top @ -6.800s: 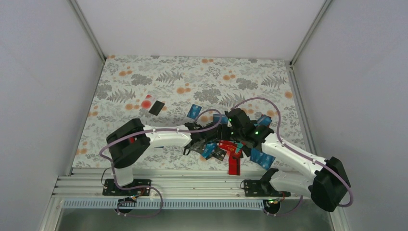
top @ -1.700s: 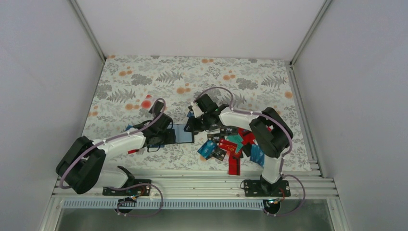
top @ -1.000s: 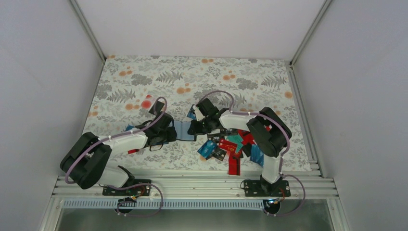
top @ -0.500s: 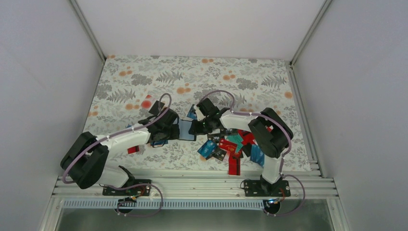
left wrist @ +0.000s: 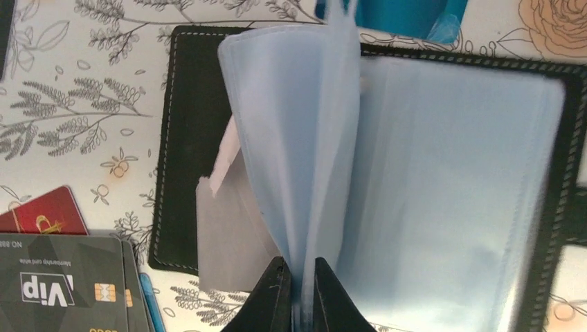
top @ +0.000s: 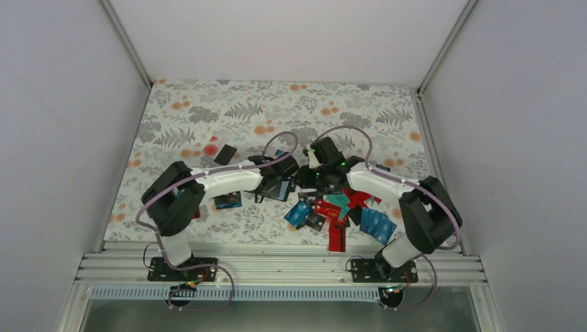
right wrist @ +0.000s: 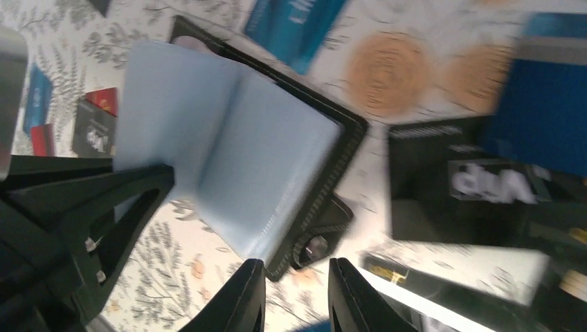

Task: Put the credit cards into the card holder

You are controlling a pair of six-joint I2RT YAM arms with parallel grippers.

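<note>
The card holder (top: 282,189) lies open on the cloth, a black cover (left wrist: 185,152) with clear plastic sleeves (left wrist: 297,131). My left gripper (left wrist: 302,294) is shut on a raised bunch of those sleeves. My right gripper (right wrist: 296,294) is open and holds nothing, just short of the holder's corner with its snap tab (right wrist: 315,247). In the top view the left gripper (top: 280,178) and the right gripper (top: 309,181) flank the holder. Credit cards (top: 331,207) in black, red, teal and blue are piled right of the holder. A black Vip card (right wrist: 458,181) lies close to the holder.
A blue card (top: 227,201) lies left of the holder under the left arm. A slim black rectangle (top: 225,153) and a red item (top: 212,146) sit farther back left. Blue cards (top: 377,223) and a red strip (top: 337,238) lie near the front edge. The left arm's black body (right wrist: 69,228) fills the right wrist view's lower left.
The left gripper has closed on the sleeves and moved right, taking the holder toward the card pile. The right arm has swung to the right and its jaws have widened.
</note>
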